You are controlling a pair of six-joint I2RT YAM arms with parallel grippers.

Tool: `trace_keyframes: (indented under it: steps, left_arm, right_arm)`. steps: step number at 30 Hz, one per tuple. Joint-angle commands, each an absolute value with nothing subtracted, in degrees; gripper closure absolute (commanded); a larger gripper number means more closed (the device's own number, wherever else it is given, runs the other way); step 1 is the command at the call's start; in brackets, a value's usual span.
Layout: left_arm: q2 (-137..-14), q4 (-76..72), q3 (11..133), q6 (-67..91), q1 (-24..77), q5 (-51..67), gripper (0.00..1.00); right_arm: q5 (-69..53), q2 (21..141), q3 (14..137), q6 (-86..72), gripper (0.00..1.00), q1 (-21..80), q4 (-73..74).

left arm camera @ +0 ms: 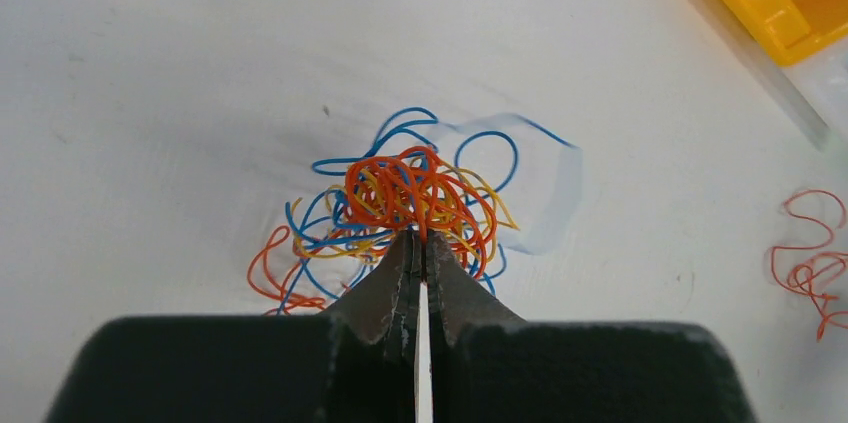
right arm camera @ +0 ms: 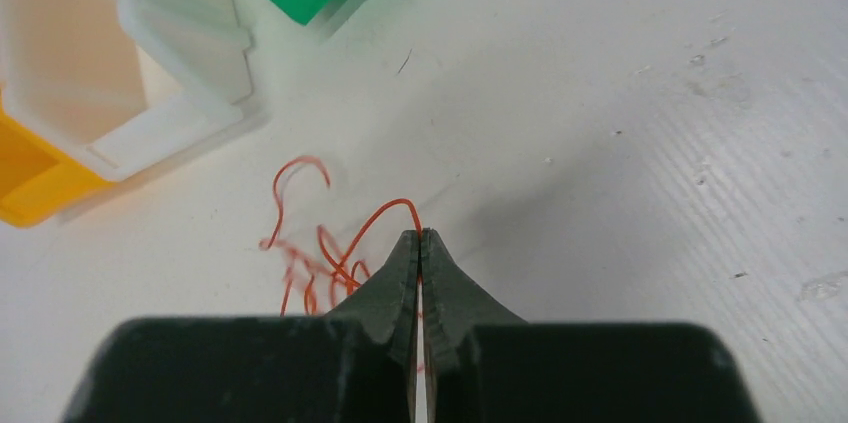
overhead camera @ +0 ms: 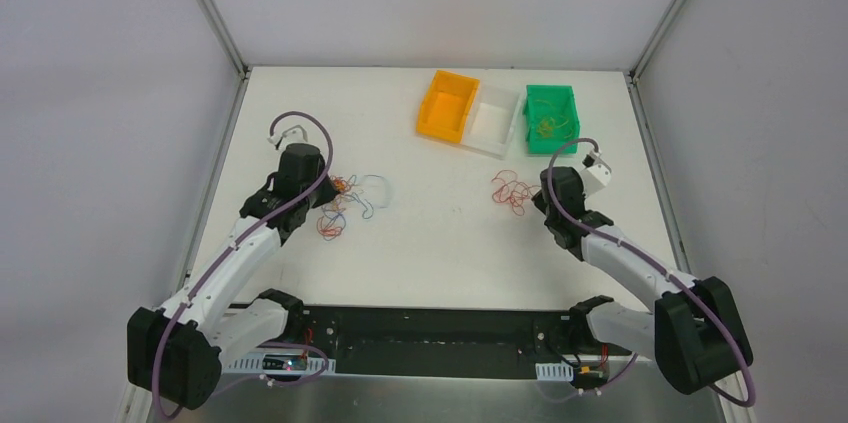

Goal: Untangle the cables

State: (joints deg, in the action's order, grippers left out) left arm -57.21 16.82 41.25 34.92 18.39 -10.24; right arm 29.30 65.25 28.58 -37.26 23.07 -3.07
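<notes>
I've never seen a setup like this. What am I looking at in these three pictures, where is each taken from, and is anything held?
A left robot arm and a right robot arm stand at a white table, each ending in a two-finger gripper. One picture looks down from above; the other two come from cameras on the wrists. At the far side stand an orange bin, a white bin and a green bin. The left gripper is shut on a multicoloured cable clump; the right gripper is shut and seems to pinch a strand of the orange-red cables.
</notes>
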Motion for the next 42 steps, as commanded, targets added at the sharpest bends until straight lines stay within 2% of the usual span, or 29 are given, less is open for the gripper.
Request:
trace_keyframes:
  steps: [1, 7, 12, 17, 22, 27, 33, 42]
  left_arm:
    - [-53.0, 19.86, 40.09, 38.65, 17.9, -19.97, 1.0]
    - [-51.5, 19.32, 39.99, 37.65, 17.84, -18.81, 1.0]
    - [-56.74, 14.46, 42.36, 31.07, 17.93, 1.32, 1.0]
    - [-61.35, 10.02, 45.5, 27.59, 21.27, 15.39, 1.0]
    - [-64.53, 9.91, 49.38, 23.34, 29.05, 13.28, 1.0]
    - [-66.96, 9.71, 50.62, 24.08, 29.62, 14.28, 1.0]
    - [-68.84, 9.23, 52.31, 22.53, 30.13, 19.73, 1.0]
    - [-67.97, 9.31, 51.45, 22.83, 30.32, 20.57, 1.0]
  right_arm:
    - [38.28, 60.91, 28.01, -41.17, 1.0, 22.37, -0.25]
    - [35.92, 58.47, 25.85, -38.7, 1.0, 22.3, -3.54]
    - [21.99, 61.87, 27.72, -31.51, 1.0, 22.92, -8.36]
    - [18.54, 63.02, 30.82, -27.04, 1.0, 26.34, -8.8]
    - [15.92, 64.69, 41.52, -24.04, 1.0, 27.84, -2.35]
    - [11.97, 69.41, 56.13, -23.94, 1.0, 27.81, 5.94]
    - [12.85, 76.38, 68.66, -22.97, 1.0, 27.19, 7.93]
    - [13.41, 90.67, 83.53, -22.03, 1.0, 22.74, 9.4]
